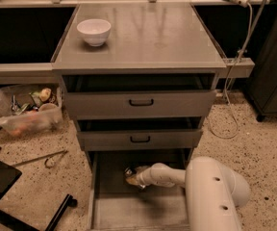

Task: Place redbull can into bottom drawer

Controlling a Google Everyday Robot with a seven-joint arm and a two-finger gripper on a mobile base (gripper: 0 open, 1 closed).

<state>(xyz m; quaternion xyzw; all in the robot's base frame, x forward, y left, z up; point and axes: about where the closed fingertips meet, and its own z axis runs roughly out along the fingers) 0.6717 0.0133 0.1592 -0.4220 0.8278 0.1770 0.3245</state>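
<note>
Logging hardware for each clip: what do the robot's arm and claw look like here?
The arm has a smooth off-white shell: a bulky rounded segment with two small dark holes, narrowing to a slim tube. No cables or markings show on it. The claw, inside the bottom drawer, looks darker than the arm, with tan tones at its tip.
</note>
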